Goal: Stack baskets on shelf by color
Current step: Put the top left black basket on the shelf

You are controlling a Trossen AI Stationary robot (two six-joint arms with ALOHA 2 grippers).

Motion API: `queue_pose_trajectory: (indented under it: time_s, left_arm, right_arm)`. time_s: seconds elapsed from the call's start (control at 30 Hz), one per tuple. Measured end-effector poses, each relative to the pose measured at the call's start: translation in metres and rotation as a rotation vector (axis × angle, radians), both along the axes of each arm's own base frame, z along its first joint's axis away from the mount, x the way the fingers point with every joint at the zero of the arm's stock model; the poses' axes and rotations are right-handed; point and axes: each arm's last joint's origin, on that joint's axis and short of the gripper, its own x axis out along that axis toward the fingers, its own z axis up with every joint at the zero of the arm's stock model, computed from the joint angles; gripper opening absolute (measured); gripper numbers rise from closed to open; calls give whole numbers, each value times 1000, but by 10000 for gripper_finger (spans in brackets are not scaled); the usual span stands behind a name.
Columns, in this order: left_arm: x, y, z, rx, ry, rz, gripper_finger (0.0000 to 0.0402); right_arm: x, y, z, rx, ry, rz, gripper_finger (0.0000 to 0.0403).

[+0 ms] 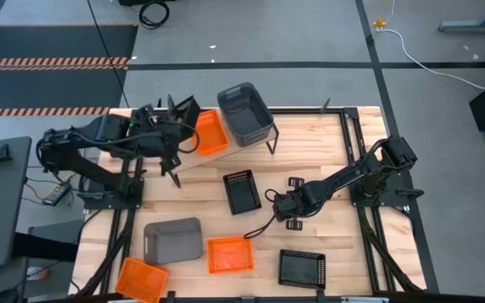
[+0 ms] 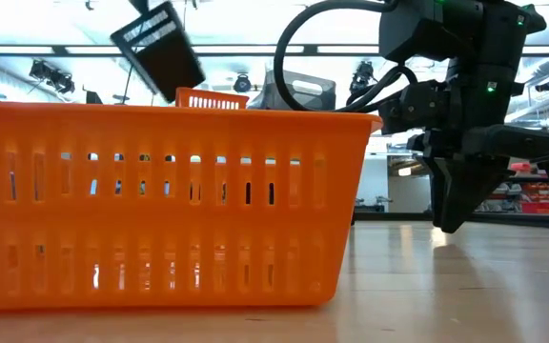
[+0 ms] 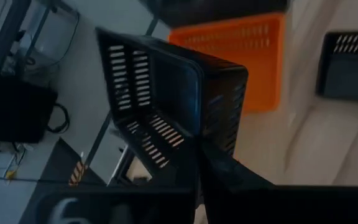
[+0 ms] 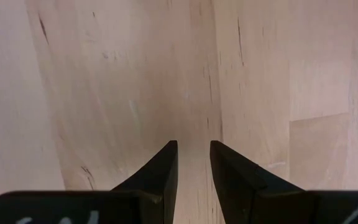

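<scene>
Left gripper point(image 1: 178, 118): up over the shelf's left end, fingers clamped on the rim of a black basket point(image 3: 166, 106) that hangs tilted in the air beside the orange basket point(image 1: 210, 133).
Shelf point(image 1: 194, 158): at the far side of the bench point(image 1: 310, 151); it carries the orange basket and, just beside that, a deep grey bin point(image 1: 247, 114).
Right gripper point(image 1: 269, 202): low over bare wood mid-bench, just right of a second black basket point(image 1: 242, 192); fingers part open with nothing between them (the wrist view shows only planks).
Loose baskets: another grey bin point(image 1: 173, 240) front left, an orange one point(image 1: 230, 254) front centre, one more orange point(image 1: 141, 279) at the front-left corner, a third black point(image 1: 301, 268) front right.
Progress: I'd say early; one orange and one grey are up, a black is in the air, five lie on the bench.
Risk, slip: the hold is on one thin wall and the basket is canted, so a quick swing could twist it out of the fingers.
Risk, knock: the carried basket is close to the orange one; lowering it without clearing sideways could shove that along or off the plank.
Risk, colour: set down into the orange basket, it would spoil the sorting.
Risk, edge: the left end has little plank to spare (legs sit near the rim), so a careless drop may tip off.
</scene>
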Motion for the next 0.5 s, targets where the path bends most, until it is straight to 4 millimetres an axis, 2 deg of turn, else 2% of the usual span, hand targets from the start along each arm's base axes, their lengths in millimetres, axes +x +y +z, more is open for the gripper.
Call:
queue_pose_trajectory:
  time_s: [0.17, 0.5]
  left_arm:
    - [-11, 3, -12, -2, 32, 10, 9]
    - [-22, 4, -18, -5, 7, 52, 9]
  right_arm:
    - [0, 0, 0, 0, -1, 0, 101]
    - [0, 0, 0, 0, 0, 0, 101]
